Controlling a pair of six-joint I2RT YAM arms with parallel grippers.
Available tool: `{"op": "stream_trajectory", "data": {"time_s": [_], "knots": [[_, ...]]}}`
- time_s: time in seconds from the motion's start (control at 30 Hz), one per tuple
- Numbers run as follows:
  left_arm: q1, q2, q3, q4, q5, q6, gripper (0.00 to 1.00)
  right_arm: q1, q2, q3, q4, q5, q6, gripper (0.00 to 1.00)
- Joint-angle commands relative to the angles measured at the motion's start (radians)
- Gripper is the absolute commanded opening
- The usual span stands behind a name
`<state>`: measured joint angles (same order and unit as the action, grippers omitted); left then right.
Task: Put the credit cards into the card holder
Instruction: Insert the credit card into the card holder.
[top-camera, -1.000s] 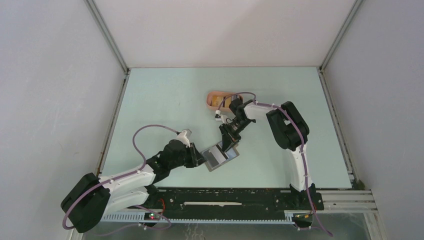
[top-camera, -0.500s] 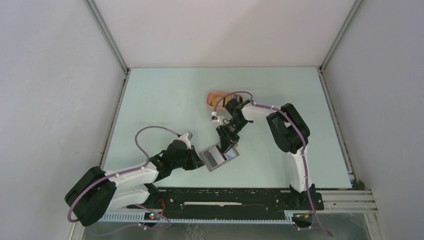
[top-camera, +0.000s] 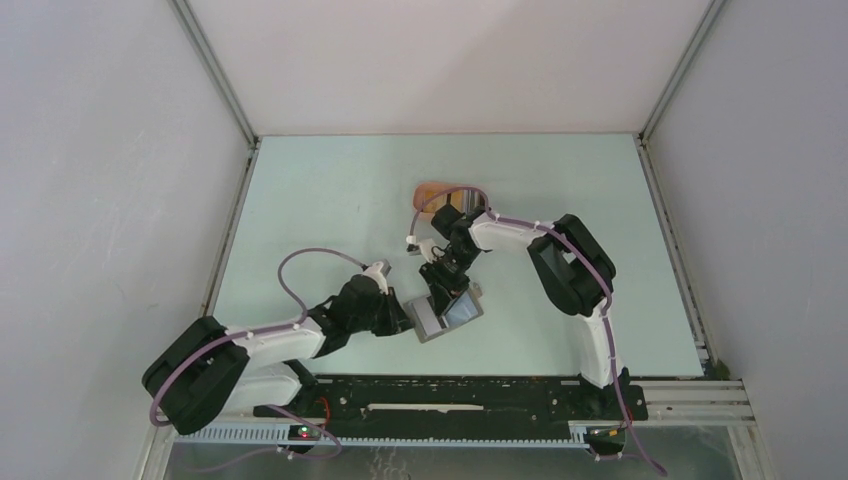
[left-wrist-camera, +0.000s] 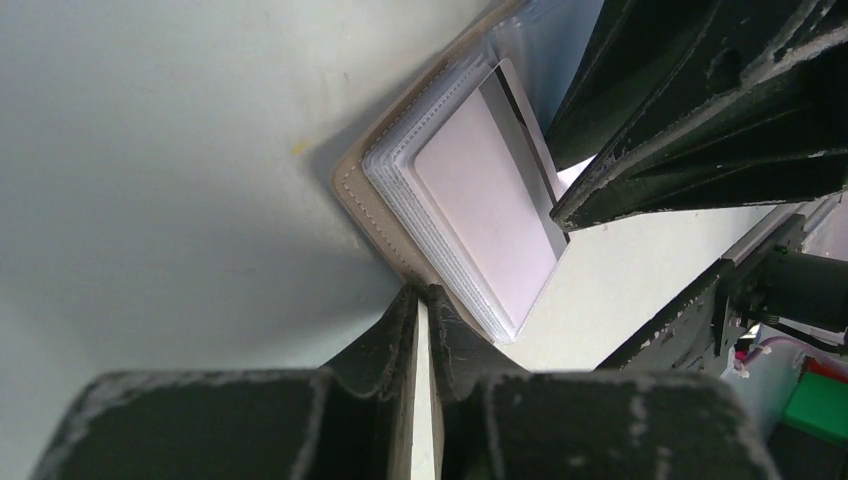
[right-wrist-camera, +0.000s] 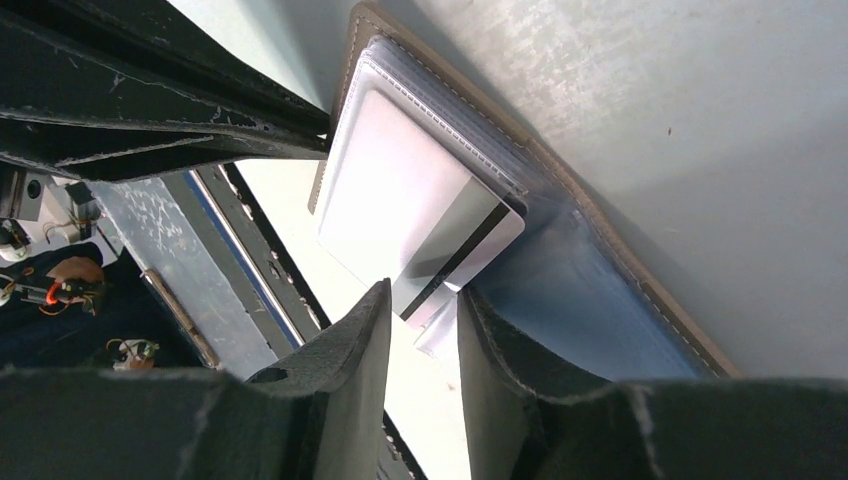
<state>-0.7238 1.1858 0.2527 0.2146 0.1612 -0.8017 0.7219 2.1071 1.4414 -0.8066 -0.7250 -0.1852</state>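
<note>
**Tally on the counter**

There are two arms, each ending in one tool: the left tool (top-camera: 407, 319) and the right tool (top-camera: 447, 284). That makes two tools, with two fingers on each.

There is one card holder (top-camera: 452, 312), lying open. One credit card (right-wrist-camera: 400, 210) shows at it, pale with a single dark stripe.

The clear sleeves (left-wrist-camera: 400, 165) stacked inside the holder are several, packed too tightly to count.

One salmon-pink tray (top-camera: 430, 189) sits farther back, and its contents are too hidden to count.

One counter (top-camera: 320, 200) carries it all.
</note>
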Motion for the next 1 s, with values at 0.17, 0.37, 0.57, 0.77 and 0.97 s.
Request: {"op": "stream_trajectory", "data": {"time_s": [0.17, 0.37, 0.57, 0.77, 0.97], "knots": [[-0.006, -0.014, 0.017, 0.047, -0.007, 0.020, 0.13, 0.018, -0.082, 0.030, -0.010, 0.017, -0.047, 0.45], [-0.005, -0.061, 0.023, 0.007, -0.021, 0.039, 0.15, -0.004, -0.114, 0.031, -0.027, 0.019, -0.077, 0.49], [-0.006, -0.063, 0.019, 0.021, -0.013, 0.041, 0.17, -0.009, -0.098, 0.029, -0.021, 0.037, -0.081, 0.50], [-0.006, 0.013, 0.019, 0.076, 0.000, 0.028, 0.17, -0.005, -0.055, 0.034, -0.013, 0.061, -0.069, 0.50], [-0.006, 0.077, 0.022, 0.123, 0.016, 0.020, 0.16, 0.027, -0.029, 0.039, -0.008, 0.066, -0.057, 0.49]]}}
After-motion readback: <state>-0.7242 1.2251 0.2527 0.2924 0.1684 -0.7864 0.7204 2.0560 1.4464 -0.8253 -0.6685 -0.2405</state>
